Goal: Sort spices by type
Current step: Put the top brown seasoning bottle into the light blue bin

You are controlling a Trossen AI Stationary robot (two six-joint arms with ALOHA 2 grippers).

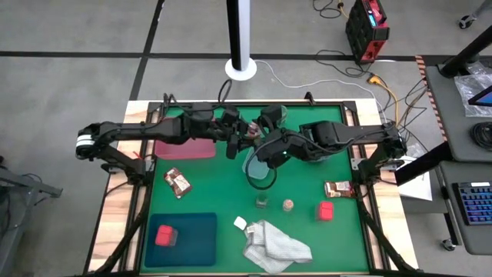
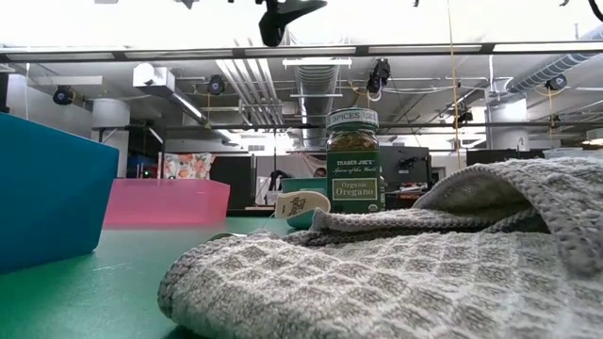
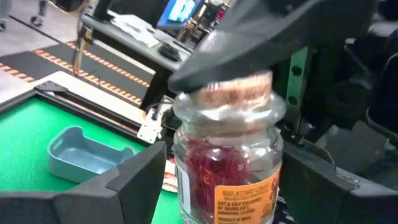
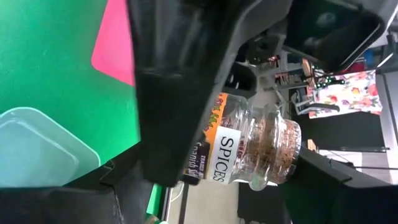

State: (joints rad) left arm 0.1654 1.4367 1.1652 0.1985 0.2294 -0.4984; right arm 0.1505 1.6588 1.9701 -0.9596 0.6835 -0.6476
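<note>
Handover in mid-air, back centre of the counter [image 1: 231,201]. One tan-topped jar [image 3: 227,168] hangs between both arms. The left gripper [image 1: 237,140] has its jaws apart, flanking the glass with a gap on each side. The right gripper [image 1: 261,148] appears clamped on the jar's cork end; we judge it carries the load.

Progress: early. One pink block [image 1: 165,235] sits on the teal tray [image 1: 196,231]; its twin [image 1: 327,210] lies far across the counter. The two brown sachets [image 1: 177,182] [image 1: 338,189] are well apart. A dark green jar [image 1: 262,202] and the second tan-topped jar [image 1: 288,205] stand near the cloth [image 1: 273,242]. No pair is joined yet.
</note>
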